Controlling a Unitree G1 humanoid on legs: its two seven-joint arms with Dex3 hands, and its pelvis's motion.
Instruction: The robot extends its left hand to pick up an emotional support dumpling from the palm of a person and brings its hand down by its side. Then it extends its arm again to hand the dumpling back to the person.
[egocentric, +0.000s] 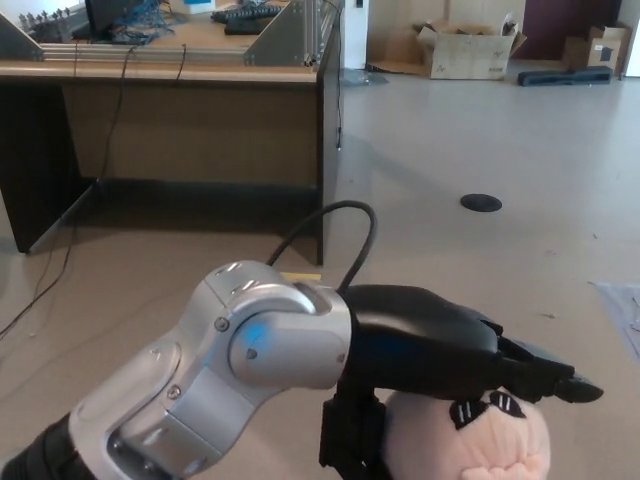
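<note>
A pale pink plush dumpling (480, 445) with a black sunglasses face sits at the bottom edge of the head view. My left hand (430, 345) lies over its top, the fingers (545, 378) reaching past its right side and the thumb (350, 440) pressed against its left side. The hand is starting to close on the dumpling. The silver forearm (240, 370) runs from the lower left and the black hand hides part of the toy. No person's palm shows. My right hand is out of view.
A wooden desk (200, 70) with cables and metal frames stands at the back left. Cardboard boxes (465, 50) sit by the far wall. A black round floor cover (481, 203) and a sheet of paper (625, 305) lie on the floor to the right.
</note>
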